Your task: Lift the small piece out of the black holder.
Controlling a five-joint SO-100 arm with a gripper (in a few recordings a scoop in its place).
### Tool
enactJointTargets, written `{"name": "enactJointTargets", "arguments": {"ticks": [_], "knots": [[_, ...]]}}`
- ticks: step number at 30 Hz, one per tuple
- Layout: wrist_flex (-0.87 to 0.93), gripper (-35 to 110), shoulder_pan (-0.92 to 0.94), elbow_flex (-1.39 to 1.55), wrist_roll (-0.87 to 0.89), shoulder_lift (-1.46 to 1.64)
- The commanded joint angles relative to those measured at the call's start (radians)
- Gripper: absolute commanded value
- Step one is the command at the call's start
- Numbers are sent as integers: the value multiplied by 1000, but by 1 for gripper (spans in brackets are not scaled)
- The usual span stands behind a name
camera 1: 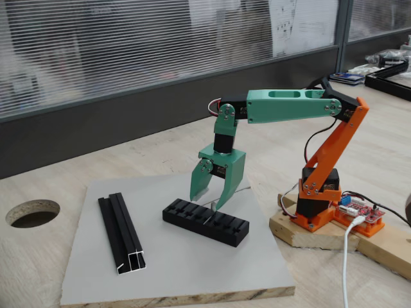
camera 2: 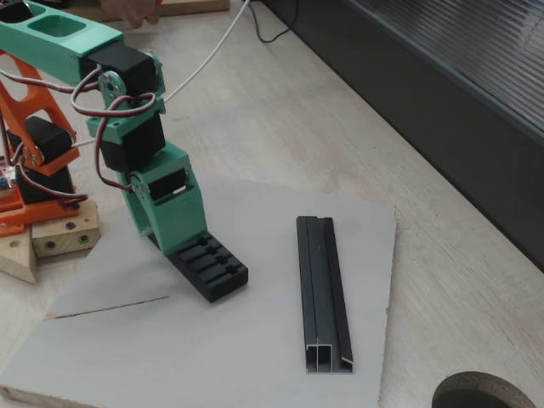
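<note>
My arm reaches forward with the green upper link near level, the wrist bent so the gripper [camera 1: 212, 204] points straight down over the black holder [camera 1: 205, 221]. The jaws stand apart, spread in a wedge, the tips just above or touching the slotted top; I cannot tell which. Between the tips I see a thin silvery sliver, likely the small piece [camera 1: 210, 215], sitting in a slot under the right-hand finger in that fixed view. In the other fixed view the gripper body [camera 2: 170, 208] hides the holder's far half. A black grooved rail [camera 1: 122, 234] lies well apart on the grey board [camera 1: 192, 269].
</note>
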Motion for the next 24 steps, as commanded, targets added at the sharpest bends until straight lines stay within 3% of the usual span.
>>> {"name": "enactJointTargets", "arguments": {"ticks": [1,24], "knots": [[-2,40,-12,2,5,18],[-17,40,-12,63,5,26]]}}
